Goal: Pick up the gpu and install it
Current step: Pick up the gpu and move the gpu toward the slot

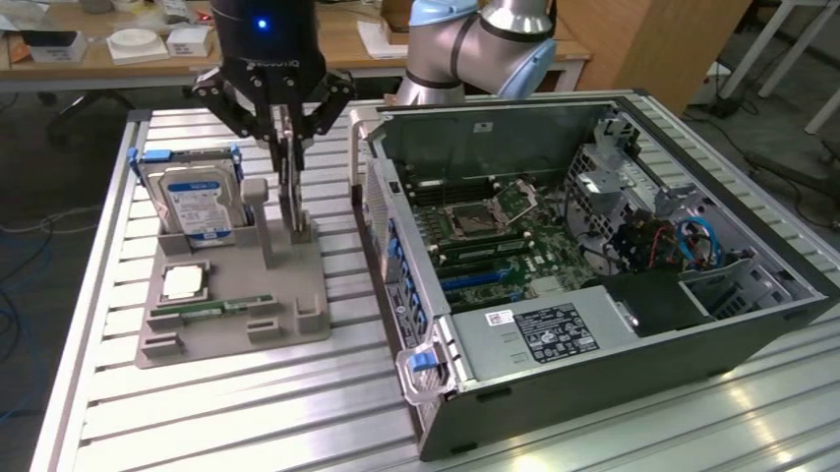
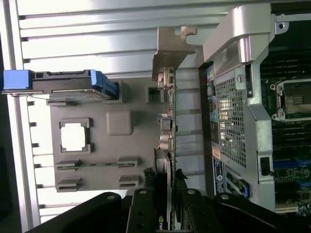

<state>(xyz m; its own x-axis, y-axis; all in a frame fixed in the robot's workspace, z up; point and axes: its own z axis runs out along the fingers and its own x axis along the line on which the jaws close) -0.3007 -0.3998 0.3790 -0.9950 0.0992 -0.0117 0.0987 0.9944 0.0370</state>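
Table (image 1: 236,413) slats carry the open computer case (image 1: 630,379) and a gray tray (image 1: 230,339) beside it. The gripper (image 2: 165,206) has its fingers (image 2: 142,208) pinching the gpu (image 2: 167,128) (a thin card standing on its edge) in the tray's corner next to the case, just beside the hard drive (image 1: 195,202).

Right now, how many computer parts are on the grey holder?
4: hard drive standing on edge, processor lying flat, memory stick in the slot beside it, gpu upright, gripped by the hand.
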